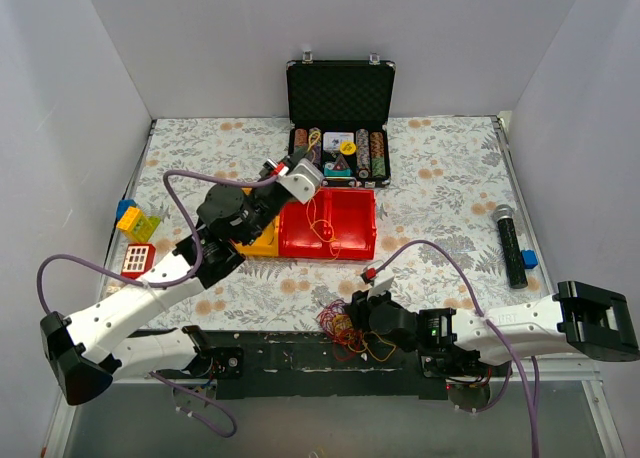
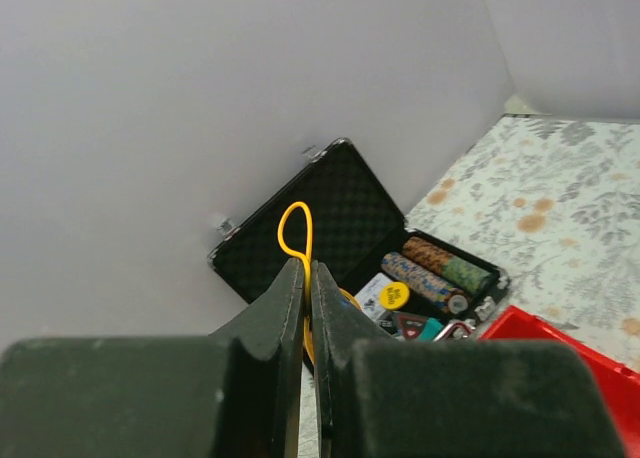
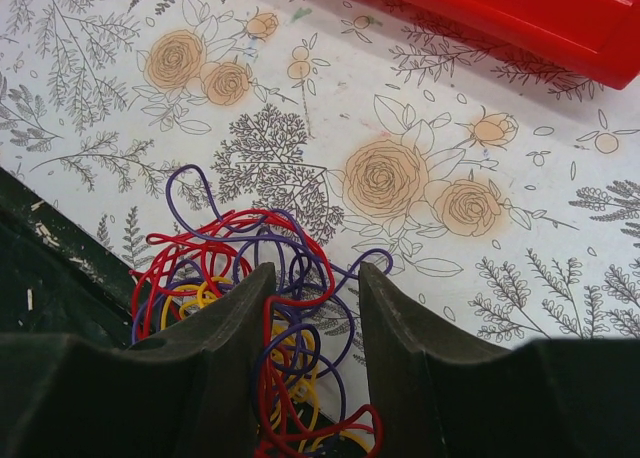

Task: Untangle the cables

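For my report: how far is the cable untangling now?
Done: one yellow cable is free of the tangle. In hand: the left end effector pinches it above the red bin; the open right end effector straddles the tangle. Left: its red, purple and yellow loops.

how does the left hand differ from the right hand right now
The left hand is up high above the table; the right hand is low by the near edge. The left hand is shut on a single yellow cable; the right hand is open, its fingers either side of a tangle of red, purple and yellow cables. Both are dark two-finger hands working on cables.
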`<move>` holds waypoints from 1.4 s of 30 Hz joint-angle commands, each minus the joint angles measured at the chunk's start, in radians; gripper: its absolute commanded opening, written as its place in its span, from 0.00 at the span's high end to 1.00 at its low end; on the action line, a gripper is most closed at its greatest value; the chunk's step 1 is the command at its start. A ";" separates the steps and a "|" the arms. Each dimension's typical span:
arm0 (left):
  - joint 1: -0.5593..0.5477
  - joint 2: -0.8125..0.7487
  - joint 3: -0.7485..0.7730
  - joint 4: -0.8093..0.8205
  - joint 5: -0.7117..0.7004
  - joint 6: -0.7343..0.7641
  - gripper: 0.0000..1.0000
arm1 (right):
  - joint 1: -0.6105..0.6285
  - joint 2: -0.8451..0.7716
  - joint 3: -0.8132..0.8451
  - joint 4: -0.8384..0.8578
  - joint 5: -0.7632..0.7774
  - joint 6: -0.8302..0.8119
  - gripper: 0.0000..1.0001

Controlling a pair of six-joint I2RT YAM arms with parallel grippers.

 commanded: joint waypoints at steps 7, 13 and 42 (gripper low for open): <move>0.174 0.053 0.058 0.134 -0.017 -0.021 1.00 | 0.005 -0.015 -0.016 -0.004 0.025 0.028 0.55; 0.181 0.051 0.027 0.114 0.012 -0.046 1.00 | 0.005 -0.003 -0.018 0.003 0.025 0.034 0.55; 0.207 0.214 -0.135 -0.045 0.144 -0.253 1.00 | 0.005 -0.063 -0.026 -0.041 0.052 0.060 0.56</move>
